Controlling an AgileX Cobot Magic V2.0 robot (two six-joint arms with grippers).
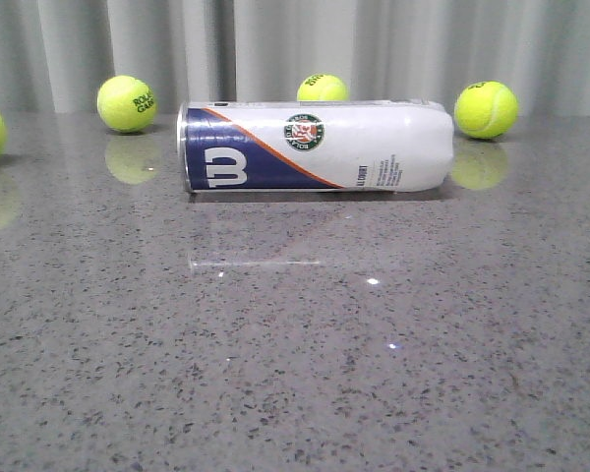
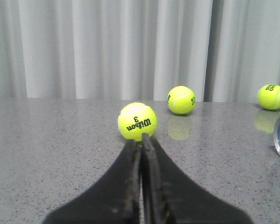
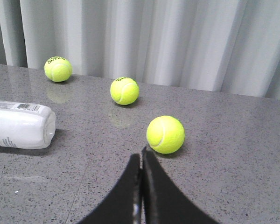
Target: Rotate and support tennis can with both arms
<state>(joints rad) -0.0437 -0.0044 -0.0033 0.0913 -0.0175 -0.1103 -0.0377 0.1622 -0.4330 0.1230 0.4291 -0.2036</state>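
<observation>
Long white-and-navy tennis can (image 1: 315,146) lies on its side on grey speckled worktop (image 1: 295,374), long axis left–right, silver rim left. Left gripper (image 2: 141,140) and right gripper (image 3: 141,156): jaws pressed together, empty. You approach from either end; neither arm clearly nearer.

This looks like a staged test or lab setup, not a home. A grey speckled stone-like table (image 1: 295,374), polished enough to mirror what sits on it, fills the lower frame of the front view. Plain pale pleated curtains (image 1: 374,49) close off the whole top of the frame as a backdrop. Yellow-green tennis balls (image 1: 127,103) lie scattered along the table's far edge.
</observation>
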